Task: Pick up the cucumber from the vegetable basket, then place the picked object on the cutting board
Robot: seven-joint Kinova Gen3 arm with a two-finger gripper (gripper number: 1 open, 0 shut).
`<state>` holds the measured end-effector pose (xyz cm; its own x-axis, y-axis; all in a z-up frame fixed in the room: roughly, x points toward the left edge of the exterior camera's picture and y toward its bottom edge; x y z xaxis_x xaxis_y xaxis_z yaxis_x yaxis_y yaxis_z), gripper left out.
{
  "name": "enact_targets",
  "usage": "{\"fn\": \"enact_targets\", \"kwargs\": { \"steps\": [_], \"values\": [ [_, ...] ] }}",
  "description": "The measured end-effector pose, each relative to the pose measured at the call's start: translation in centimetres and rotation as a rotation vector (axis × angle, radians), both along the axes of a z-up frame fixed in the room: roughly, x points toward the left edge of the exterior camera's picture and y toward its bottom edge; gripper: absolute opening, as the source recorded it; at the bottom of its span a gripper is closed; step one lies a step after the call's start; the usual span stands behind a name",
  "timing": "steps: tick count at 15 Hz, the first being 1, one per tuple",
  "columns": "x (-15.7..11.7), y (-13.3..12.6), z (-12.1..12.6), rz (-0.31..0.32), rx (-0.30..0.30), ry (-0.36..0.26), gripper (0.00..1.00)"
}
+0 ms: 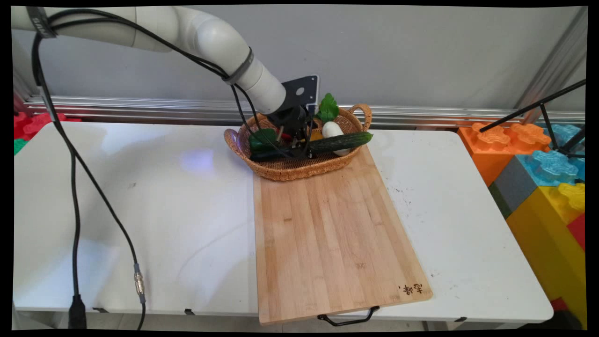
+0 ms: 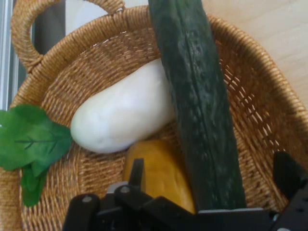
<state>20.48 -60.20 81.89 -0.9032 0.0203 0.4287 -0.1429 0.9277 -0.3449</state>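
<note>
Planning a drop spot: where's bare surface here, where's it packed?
Free: the long wooden cutting board in front of the woven wicker basket, and the white table left of the board. Packed: inside the basket, dark green cucumber, white oval vegetable, gripper.

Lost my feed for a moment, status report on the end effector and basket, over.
End effector down in woven wicker basket, fingers open astride long dark green cucumber. White oval vegetable, yellow one alongside. Bamboo cutting board bare.
</note>
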Motion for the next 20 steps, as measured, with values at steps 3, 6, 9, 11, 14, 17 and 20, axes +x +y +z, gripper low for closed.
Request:
{"fn": "enact_targets", "kwargs": {
  "steps": [3,6,9,11,14,17,20],
  "values": [
    [-0.4,-0.4,-0.7,-0.017,-0.008,0.003,1.0],
    [-0.8,-0.5,-1.2,-0.034,-0.014,0.007,0.0],
    [-0.9,-0.5,-1.4,-0.041,-0.019,0.008,0.0],
    [-0.8,-0.3,-1.3,-0.034,-0.018,0.01,0.0],
    [-0.6,0.5,-0.3,-0.003,-0.009,0.02,0.0],
    [-1.0,1.6,2.1,0.037,-0.015,0.046,0.0],
    [-2.5,2.8,5.2,0.065,-0.021,0.083,0.0]
  ]
}}
